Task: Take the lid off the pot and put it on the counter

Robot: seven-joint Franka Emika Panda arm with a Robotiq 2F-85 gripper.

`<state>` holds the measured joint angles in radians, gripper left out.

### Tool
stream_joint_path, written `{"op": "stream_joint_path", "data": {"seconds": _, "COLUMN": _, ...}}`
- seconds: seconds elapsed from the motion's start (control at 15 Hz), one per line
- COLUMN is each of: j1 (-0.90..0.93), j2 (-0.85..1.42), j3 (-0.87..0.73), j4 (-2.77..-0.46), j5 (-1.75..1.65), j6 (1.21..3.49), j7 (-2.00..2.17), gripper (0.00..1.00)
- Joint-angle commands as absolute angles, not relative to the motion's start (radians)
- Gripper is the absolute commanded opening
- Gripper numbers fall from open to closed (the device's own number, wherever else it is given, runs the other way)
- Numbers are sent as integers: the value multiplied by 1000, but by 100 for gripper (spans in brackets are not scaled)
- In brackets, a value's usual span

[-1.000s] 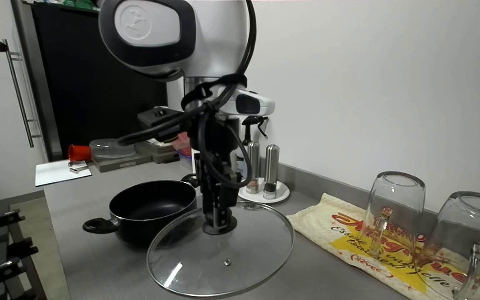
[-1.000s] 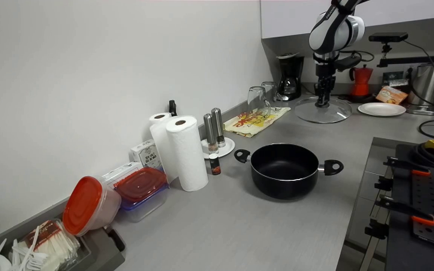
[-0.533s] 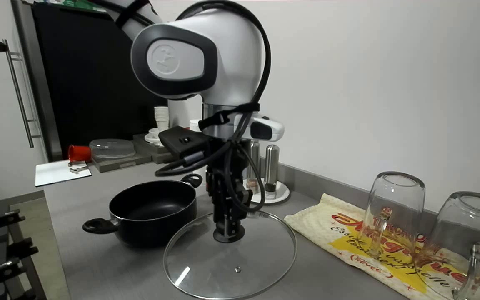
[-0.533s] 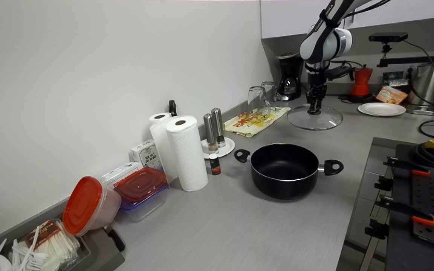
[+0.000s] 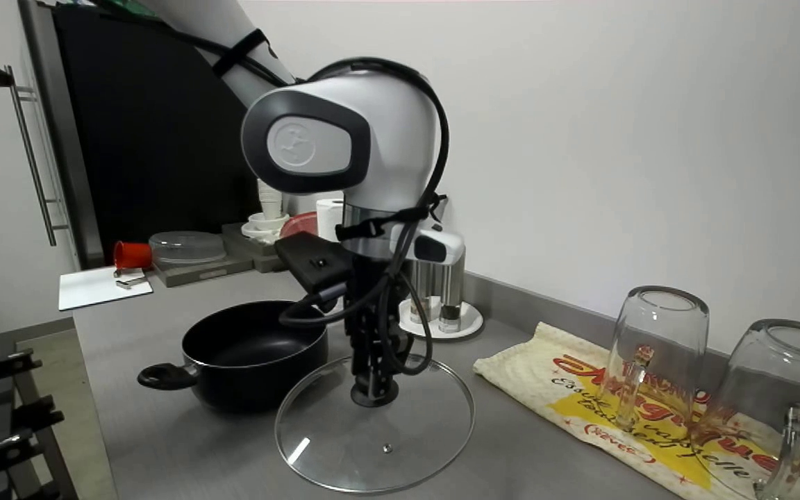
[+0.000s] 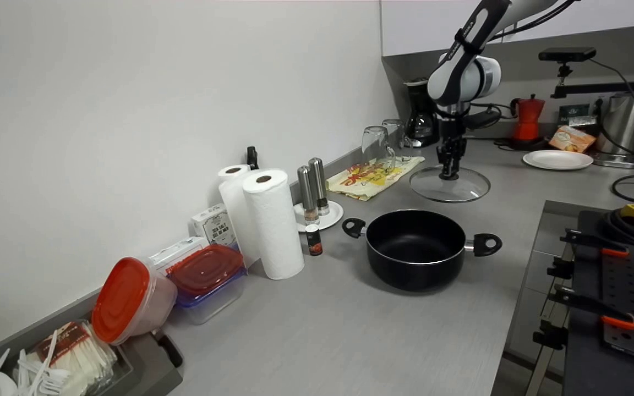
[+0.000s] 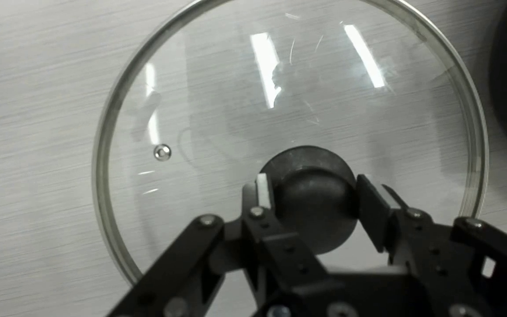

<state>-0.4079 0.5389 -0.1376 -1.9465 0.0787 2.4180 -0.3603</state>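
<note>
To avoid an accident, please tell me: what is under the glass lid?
Through the glass lid, the grey counter shows. The part behind the black knob and the gripper is covered and cannot be seen.

Pale wall [image 5: 622,153]; tall black panel [image 5: 164,139] (grey-edged); white overhead cupboard [image 6: 421,25]; drab floor [image 5: 70,368].

As for the lid [image 5: 379,430]: round, clear glass with a thin metal rim [image 7: 101,176] and dark knob [image 7: 317,211]. Is off the pot [image 5: 254,385], just to its right and nearer in an exterior view. Is roughly level over the grey counter [image 6: 361,335], held by the knob in the gripper; cannot tell whether touching. As for the pot: black, two-handled, uncovered, standing upright on the flat counter.
</note>
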Motion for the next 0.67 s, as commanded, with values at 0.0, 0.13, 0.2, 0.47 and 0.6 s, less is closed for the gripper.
{"op": "stream_joint_path", "data": {"seconds": 0.0, "j1": -435, "j2": 590, "j3": -112, "j4": -1892, "j5": 115, "j6": 2415, "j7": -387, "gripper": 24}}
{"op": "stream_joint_path", "data": {"seconds": 0.13, "j1": -442, "j2": 615, "j3": -106, "j4": -1874, "j5": 118, "j6": 2415, "j7": -386, "gripper": 24}}
{"op": "stream_joint_path", "data": {"seconds": 0.2, "j1": -445, "j2": 627, "j3": -102, "j4": -1866, "j5": 119, "j6": 2417, "j7": -387, "gripper": 24}}
{"op": "stream_joint_path", "data": {"seconds": 0.47, "j1": -456, "j2": 673, "j3": -89, "j4": -1829, "j5": 122, "j6": 2426, "j7": -385, "gripper": 24}}
{"op": "stream_joint_path", "data": {"seconds": 0.6, "j1": -459, "j2": 695, "j3": -84, "j4": -1812, "j5": 122, "j6": 2433, "j7": -382, "gripper": 24}}
